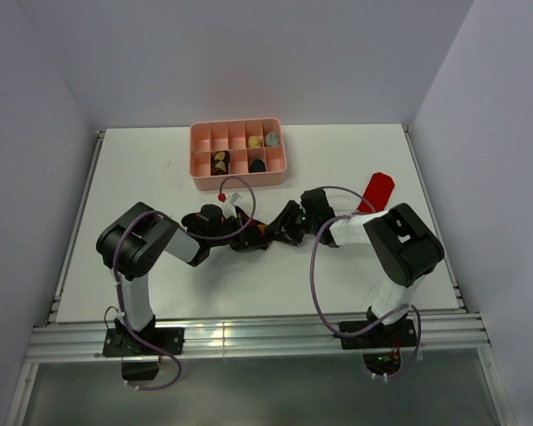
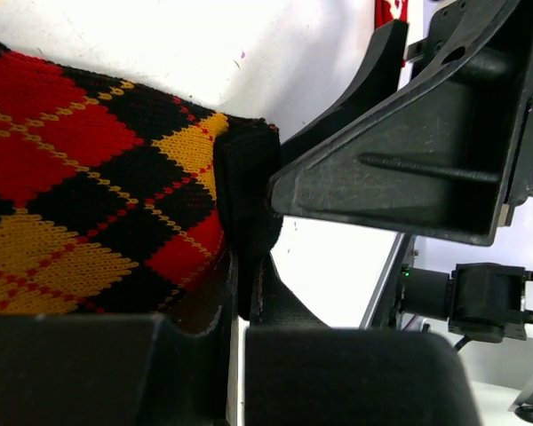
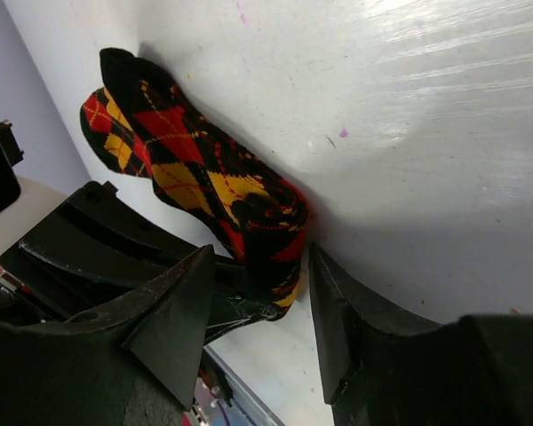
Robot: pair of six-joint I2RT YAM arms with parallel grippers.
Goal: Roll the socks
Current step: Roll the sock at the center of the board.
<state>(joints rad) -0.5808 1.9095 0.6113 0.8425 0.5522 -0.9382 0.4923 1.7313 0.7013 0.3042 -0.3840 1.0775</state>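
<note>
Behind the grippers, well apart from them, you have the pink tray with small things in several of its compartments. Off to the right, just beyond the right arm, the red sock lies on the table. Neither sits between the grippers; what crowds you is the grippers themselves, their tips nearly meeting at mid-table. The argyle sock, black with red and orange diamonds, lies bunched up between them and is mostly hidden from above. Your left gripper is pinched tight on its black edge. Your right gripper stands partly open, one finger on either side of the sock's bunched near end, gripping nothing. Seen from the right wrist, the sock's long axis runs away from those fingers, with its far black end pointing up and to the left.
</note>
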